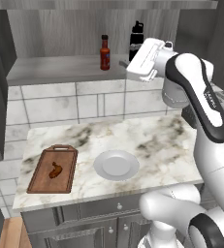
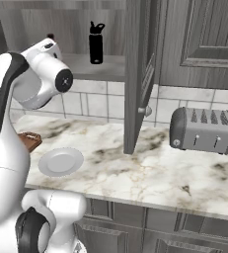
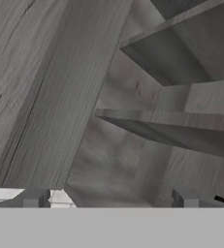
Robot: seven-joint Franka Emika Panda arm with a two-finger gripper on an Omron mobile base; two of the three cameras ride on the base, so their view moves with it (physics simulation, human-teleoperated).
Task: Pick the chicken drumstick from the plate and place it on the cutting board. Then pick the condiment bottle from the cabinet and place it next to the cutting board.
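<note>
The chicken drumstick (image 1: pixel 56 169) lies on the reddish-brown cutting board (image 1: pixel 40 180) at the counter's left. To its right sits the round grey-white plate (image 1: pixel 116 164) (image 2: pixel 61 161), bare. On the cabinet shelf (image 1: pixel 60 68) stands the slim red condiment bottle (image 1: pixel 104 52); its dark cap (image 2: pixel 50 36) peeks over my hand. My gripper (image 1: pixel 131 67) hovers at shelf height, a little right of the red bottle and in front of a black bottle. In the hand view the gripper (image 3: pixel 108 198) is open, with only grey cabinet wall between its fingertips (image 3: pixel 33 197).
A taller black bottle (image 1: pixel 136 41) (image 2: pixel 96 43) stands on the shelf to the right of the red one. An open cabinet door (image 2: pixel 137 74) juts out over the counter. A grey toaster (image 2: pixel 204 130) sits at the counter's right. Drawers with knobs run below the counter.
</note>
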